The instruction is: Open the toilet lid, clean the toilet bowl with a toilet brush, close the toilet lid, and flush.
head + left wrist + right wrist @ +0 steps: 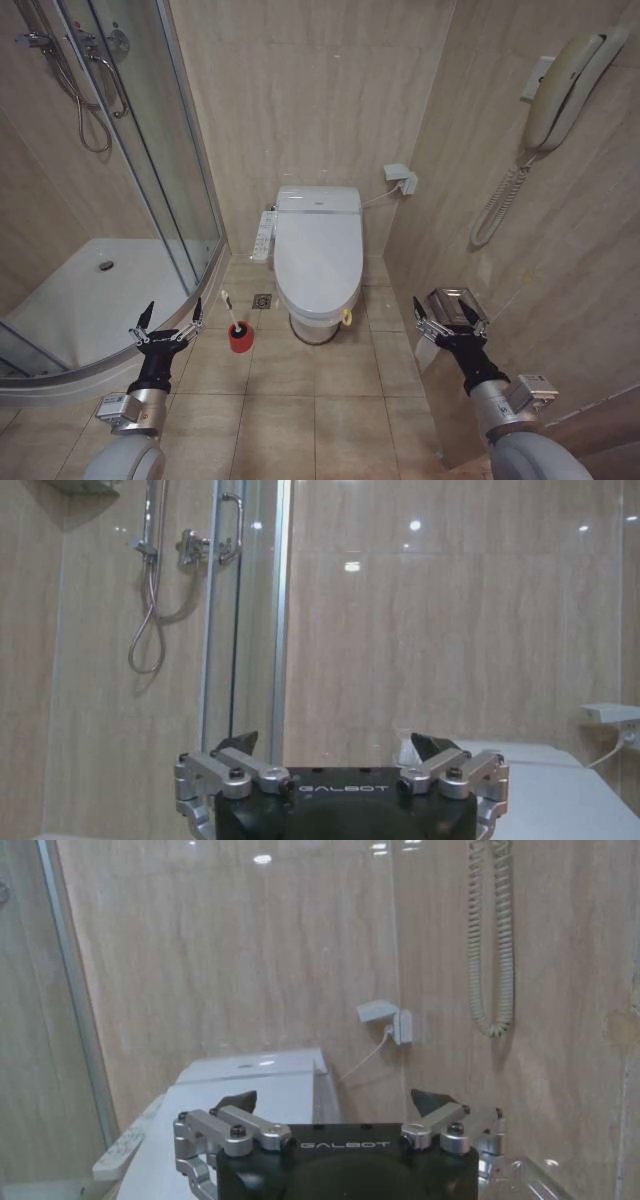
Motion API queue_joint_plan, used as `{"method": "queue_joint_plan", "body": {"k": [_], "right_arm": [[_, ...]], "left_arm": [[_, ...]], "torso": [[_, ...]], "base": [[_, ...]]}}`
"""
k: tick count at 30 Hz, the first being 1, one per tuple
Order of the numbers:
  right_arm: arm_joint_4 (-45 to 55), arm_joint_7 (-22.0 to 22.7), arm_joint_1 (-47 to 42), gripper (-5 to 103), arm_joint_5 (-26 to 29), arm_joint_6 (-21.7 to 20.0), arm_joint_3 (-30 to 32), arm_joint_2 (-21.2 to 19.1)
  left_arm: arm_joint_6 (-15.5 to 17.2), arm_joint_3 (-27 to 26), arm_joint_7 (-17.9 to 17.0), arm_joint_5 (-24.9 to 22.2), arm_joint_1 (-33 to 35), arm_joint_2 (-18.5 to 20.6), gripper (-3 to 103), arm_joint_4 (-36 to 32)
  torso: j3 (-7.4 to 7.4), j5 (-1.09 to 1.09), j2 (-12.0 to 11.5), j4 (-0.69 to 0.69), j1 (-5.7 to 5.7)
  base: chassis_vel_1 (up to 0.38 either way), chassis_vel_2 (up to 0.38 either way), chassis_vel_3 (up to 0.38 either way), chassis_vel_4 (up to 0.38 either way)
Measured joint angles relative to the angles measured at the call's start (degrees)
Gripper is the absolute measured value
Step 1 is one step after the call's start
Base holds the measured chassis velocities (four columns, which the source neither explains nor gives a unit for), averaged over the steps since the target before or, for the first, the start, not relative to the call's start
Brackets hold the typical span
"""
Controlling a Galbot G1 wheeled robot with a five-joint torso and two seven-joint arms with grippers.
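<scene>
Both sets of fingers are spread wide and hold nothing. The left gripper (169, 320) points forward high over the floor tiles, well above the height of the toilet brush (234, 325), which stands upright in its red cup (240, 339) beside the bowl, probably so the handle can be reached. The right gripper (447, 308) points forward by the right wall. Between them the toilet lid (318, 250) lies shut on the toilet bowl (316, 327), yellow tie (346, 318) at its front edge; nothing is yet begun.
</scene>
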Motion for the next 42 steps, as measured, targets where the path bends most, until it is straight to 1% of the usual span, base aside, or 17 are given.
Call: {"method": "queue_joint_plan", "body": {"k": [20,22,26,34,38,42], "right_arm": [[-0.4,-0.3,0.1,100,0.2,0.7,-0.3,0.2],[-0.8,-0.3,0.3,100,0.5,0.8,-0.3,0.1],[-1.4,-0.6,0.6,100,0.6,1.0,-0.3,0.1],[-2.8,0.0,1.5,100,0.5,3.0,0.0,0.0],[-3.0,0.5,1.9,100,0.8,3.7,0.0,0.0],[-3.0,0.7,1.9,100,0.8,3.4,0.1,-0.1]], "left_arm": [[0.0,0.0,0.0,0.0,0.0,0.0,100,0.0],[0.0,0.0,0.0,0.0,0.0,0.0,100,0.0],[0.0,0.0,0.0,0.0,0.0,0.0,100,0.0],[0.0,0.0,0.0,0.0,0.0,0.0,100,0.0],[0.0,0.0,0.0,0.0,0.0,0.0,100,0.0],[0.0,0.0,0.0,0.0,0.0,0.0,100,0.0]], "torso": [[0.0,0.0,0.0,0.0,-0.01],[0.0,0.0,0.0,-0.01,-0.01],[0.0,0.0,0.0,0.02,-0.01],[0.03,0.0,0.0,-0.02,0.06],[0.01,0.0,0.0,0.02,0.03],[-0.01,0.01,0.0,-0.01,-0.04]], "base": [[0.0,0.0,0.0,0.0],[-0.022,0.015,0.031,-0.022],[-0.094,0.101,0.089,-0.097],[-0.161,0.15,0.154,-0.147],[-0.029,0.052,0.029,-0.03],[0.0,0.0,0.0,0.0]]}}
